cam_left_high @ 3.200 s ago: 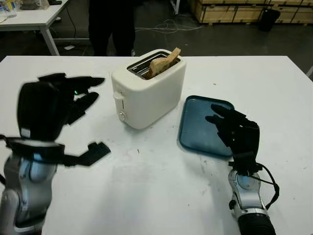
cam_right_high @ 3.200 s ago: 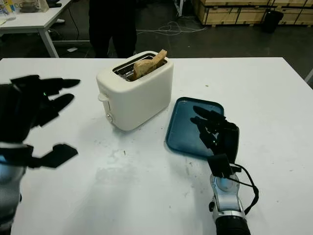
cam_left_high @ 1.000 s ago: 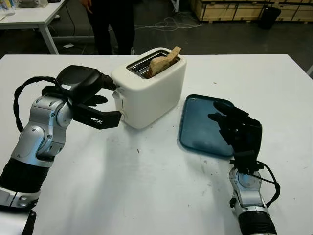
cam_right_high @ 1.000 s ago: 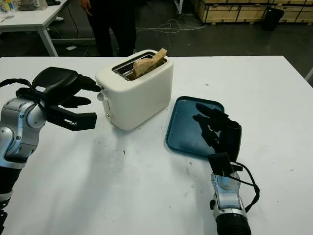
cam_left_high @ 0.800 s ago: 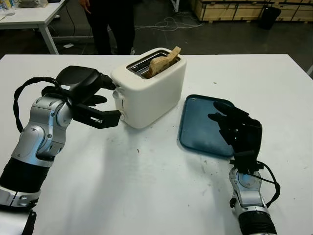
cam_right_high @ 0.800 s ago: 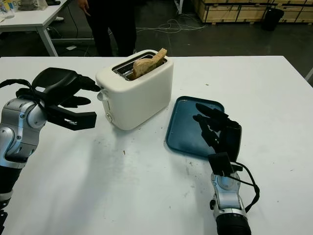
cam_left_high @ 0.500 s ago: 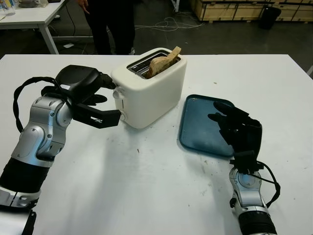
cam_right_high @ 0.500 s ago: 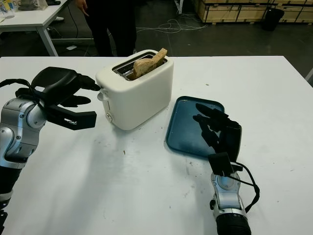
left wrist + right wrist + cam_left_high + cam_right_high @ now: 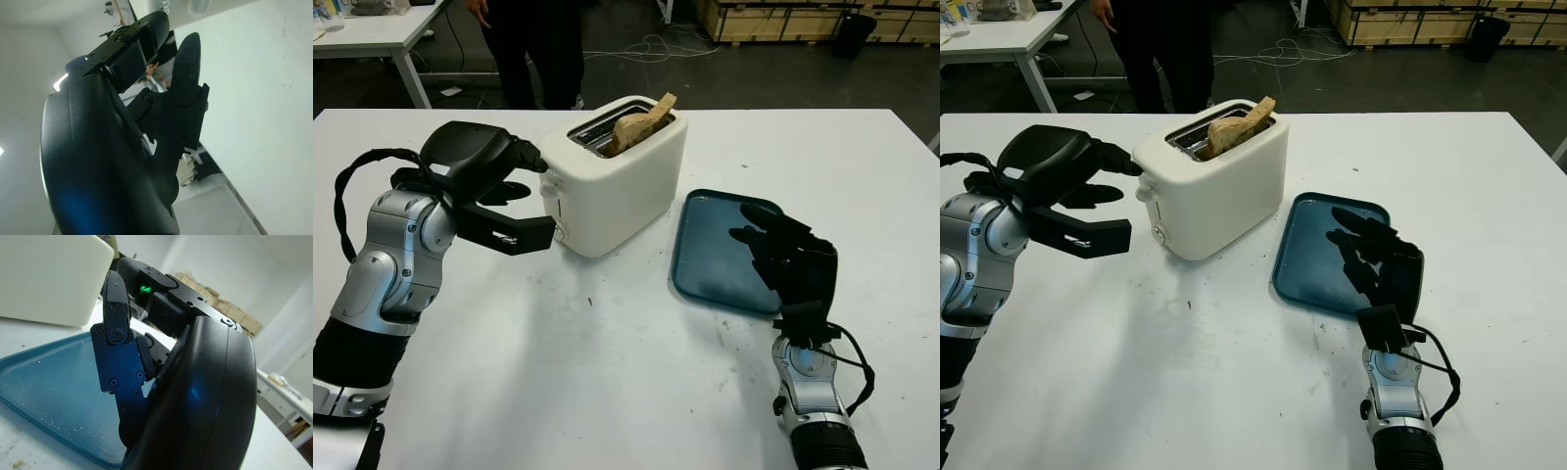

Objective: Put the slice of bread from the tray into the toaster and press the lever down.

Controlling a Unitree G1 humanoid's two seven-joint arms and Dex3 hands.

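The left hand (image 9: 499,191) is at the toaster's (image 9: 612,181) left end, open and holding nothing. One finger points at the top corner of that end, and another reaches low, just beside the dial. The lever (image 9: 549,192) is a small white tab on the same end, between these fingers as the head views show it. I judge the lever is not yet pressed, because the bread (image 9: 641,119) stands high and tilted in the slot, leaning toward the toaster's far right corner.

What could go wrong: the toaster is light and stands free on the worktop (image 9: 607,372). If the finger pushes sideways more than down, the toaster may slide or turn away from the hand. The finger may also slip off such a small tab. The tilted bread may catch on the slot edge, so that the lever does not lock.

To the right of the toaster lies the blue tray (image 9: 710,255), holding only crumbs. The right hand (image 9: 788,264) is raised above the tray's near right part, open and idle.

Hard to make out: whether a fingertip touches the lever or only hovers near it. In the left wrist view only part of the toaster's end shows, at the top edge. Behind the toaster a person (image 9: 533,44) stands, cut off at the top edge.
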